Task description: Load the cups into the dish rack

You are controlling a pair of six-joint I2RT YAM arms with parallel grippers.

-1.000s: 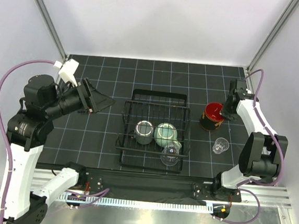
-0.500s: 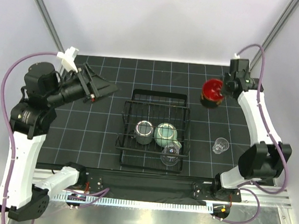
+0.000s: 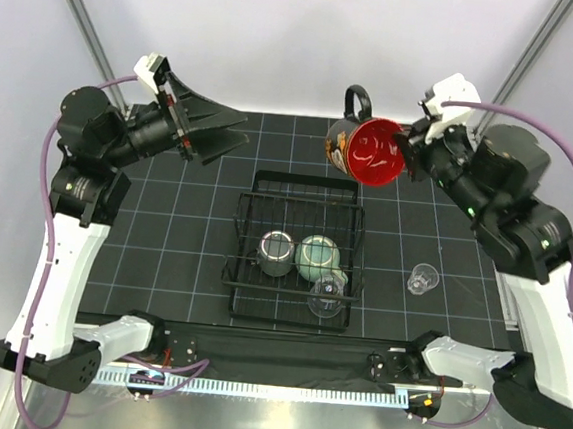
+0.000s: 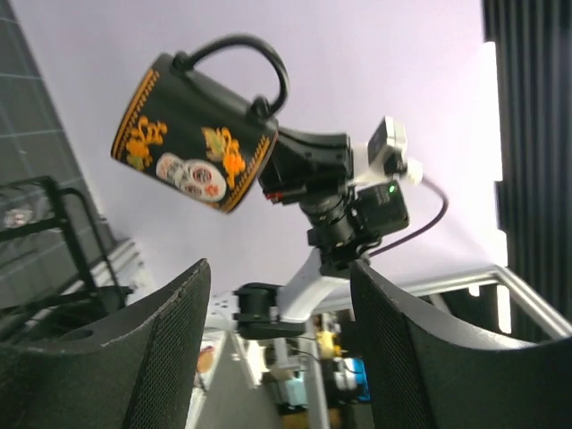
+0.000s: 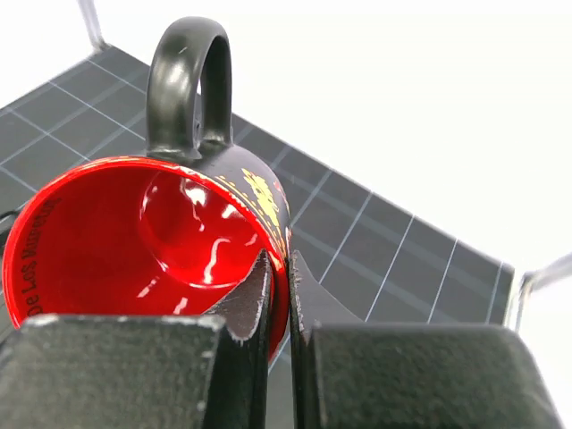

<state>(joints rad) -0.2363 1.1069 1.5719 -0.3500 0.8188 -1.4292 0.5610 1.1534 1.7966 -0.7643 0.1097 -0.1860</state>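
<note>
My right gripper [image 3: 404,157] [image 5: 279,268] is shut on the rim of the dark cup [image 3: 370,152] [image 5: 161,232], one finger inside its red interior and one outside. The cup hangs high above the far end of the black wire dish rack [image 3: 236,240], tipped on its side with the handle up. In the left wrist view its skull-and-orange print [image 4: 201,134] shows. Inside the rack sit a dark grey-green mug [image 3: 276,252], a pale-green mug [image 3: 317,257] and a clear glass [image 3: 327,296]. Another clear glass [image 3: 421,280] stands on the mat right of the rack. My left gripper [image 3: 223,134] [image 4: 279,268] is open and empty, raised at the far left.
The black gridded mat [image 3: 164,234] covers the table. Metal frame posts [image 3: 82,26] rise at the back corners. The arm bases and a cable rail [image 3: 284,360] run along the near edge.
The right arm has lifted the dark cup off the mat right of the rack, carried it up and left, and tipped it sideways. The left arm has risen, still open.
</note>
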